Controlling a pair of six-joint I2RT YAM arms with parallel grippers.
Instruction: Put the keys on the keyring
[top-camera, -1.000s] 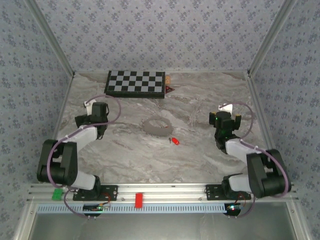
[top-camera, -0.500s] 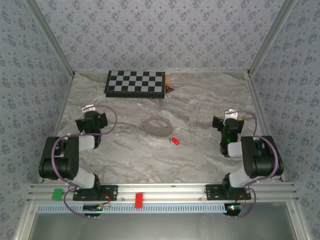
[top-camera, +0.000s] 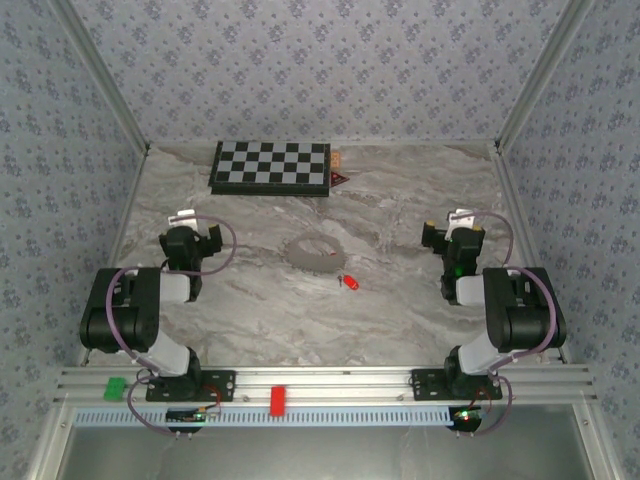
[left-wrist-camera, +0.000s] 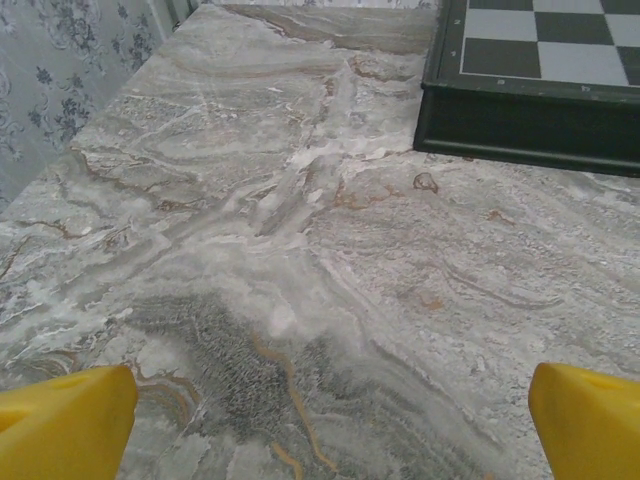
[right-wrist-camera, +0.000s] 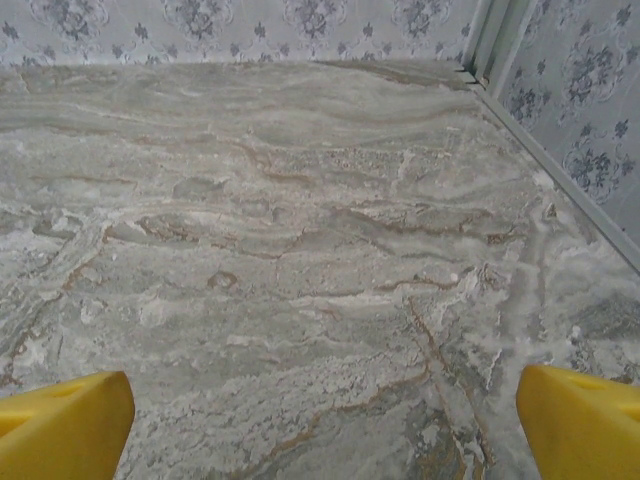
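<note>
Jaws released on both arms: left gripper (top-camera: 190, 230) sits low over the counter (top-camera: 400, 200) near its left edge, right gripper (top-camera: 455, 232) near the right edge. Yellow fingertips (left-wrist-camera: 60, 420) wide apart, nothing between. Keyring (top-camera: 318, 252) lies mid-counter, a pale loop. Keys (top-camera: 351, 283) just beside it, toward the near edge, not threaded; red heads too small to separate. Chessboard (top-camera: 272, 166) at far edge.
</note>
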